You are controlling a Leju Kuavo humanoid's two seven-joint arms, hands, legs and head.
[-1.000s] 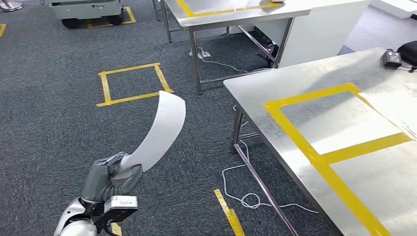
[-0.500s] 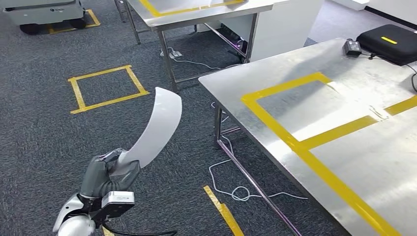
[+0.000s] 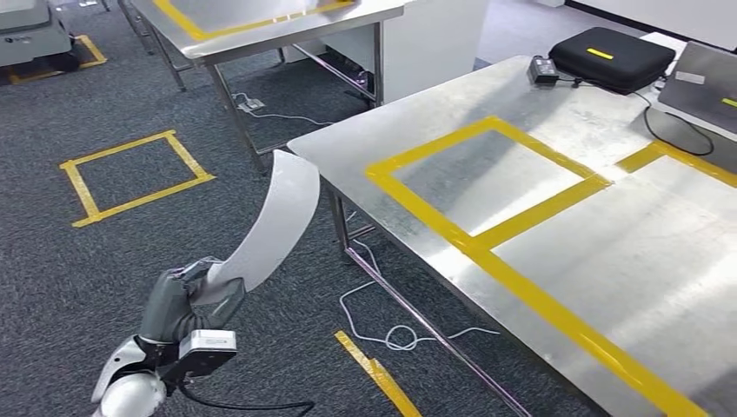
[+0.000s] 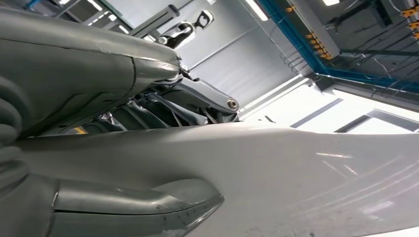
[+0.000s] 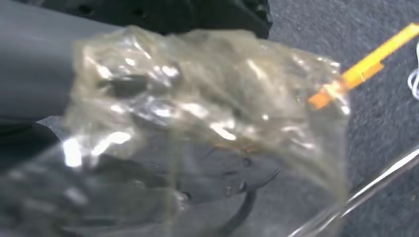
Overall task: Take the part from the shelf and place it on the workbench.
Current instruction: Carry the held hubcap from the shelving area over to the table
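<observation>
The robot's left hand (image 3: 193,300) grasps the lower end of a smooth, white, curved part (image 3: 276,221), raised over dark carpet just left of the brushed-steel tabletop (image 3: 608,261) striped with yellow tape. Crinkled clear plastic (image 5: 207,118) blurs the right hand; its state cannot be told.
</observation>
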